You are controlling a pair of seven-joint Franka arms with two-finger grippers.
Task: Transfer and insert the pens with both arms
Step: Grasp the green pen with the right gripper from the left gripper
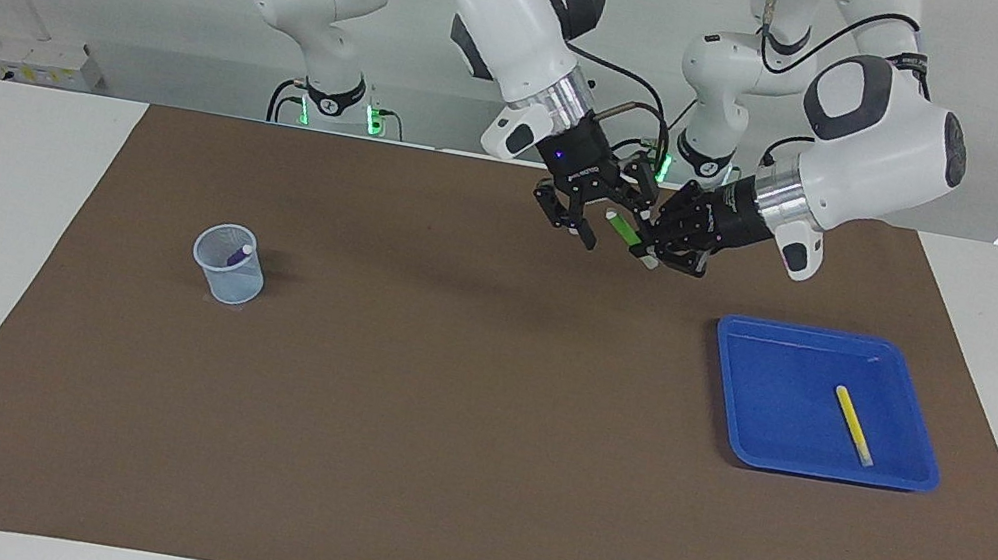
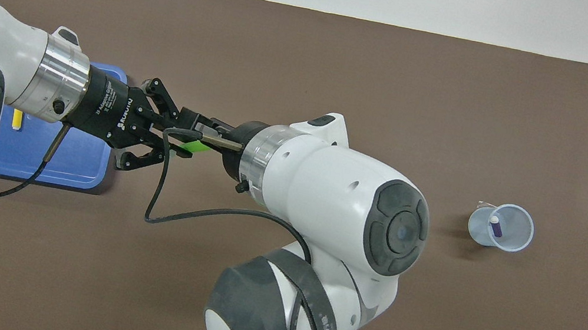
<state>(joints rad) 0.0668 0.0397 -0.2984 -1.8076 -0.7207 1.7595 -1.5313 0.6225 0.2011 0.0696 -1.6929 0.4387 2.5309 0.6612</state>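
Observation:
A green pen (image 1: 624,231) (image 2: 193,146) hangs in the air over the mat, near the robots' edge, with my left gripper (image 1: 656,249) (image 2: 176,140) shut on its lower end. My right gripper (image 1: 603,220) faces it, open, its fingers on either side of the pen's free upper end. In the overhead view my right gripper (image 2: 193,130) is mostly covered by its own wrist. The purple pen (image 1: 240,255) (image 2: 494,225) stands in a clear cup (image 1: 228,273) (image 2: 516,226). The yellow pen (image 1: 854,426) (image 2: 16,119) lies in a blue tray (image 1: 775,418) (image 2: 72,167).
A brown mat (image 1: 453,435) covers most of the white table. The cup stands toward the right arm's end, the tray toward the left arm's end. A black cable (image 2: 190,213) loops from the right wrist over the mat.

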